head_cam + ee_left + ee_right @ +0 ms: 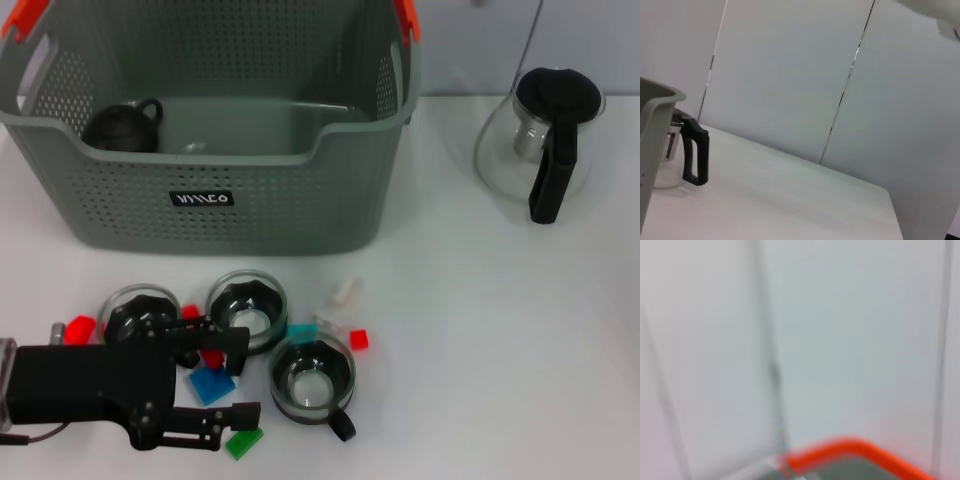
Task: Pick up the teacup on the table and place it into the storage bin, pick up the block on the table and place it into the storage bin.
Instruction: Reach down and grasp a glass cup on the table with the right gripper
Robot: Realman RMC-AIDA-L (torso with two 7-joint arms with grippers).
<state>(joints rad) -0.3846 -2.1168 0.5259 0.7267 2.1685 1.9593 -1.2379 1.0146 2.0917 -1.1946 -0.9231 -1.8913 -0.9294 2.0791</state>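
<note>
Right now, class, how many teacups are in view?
4: one dark teacup inside the storage bin; three glass teacups on the table, left, middle, right.

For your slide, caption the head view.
Left hand open over blue block beside teacups, before storage bin.

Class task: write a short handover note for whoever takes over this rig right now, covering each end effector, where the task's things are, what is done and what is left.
Left end effector: open, low over the blocks at the table's near left edge, fingers above a blue block; nothing lifted.
Right end effector: not in view.
Storage bin: at the back left, one dark teacup already inside.
Three glass teacups are on the table in front of the bin.
Loose blocks lie among them: red, red, green, teal.
Glass teapot: back right, not part of the job.
Left: the blocks and the remaining cups.
</note>
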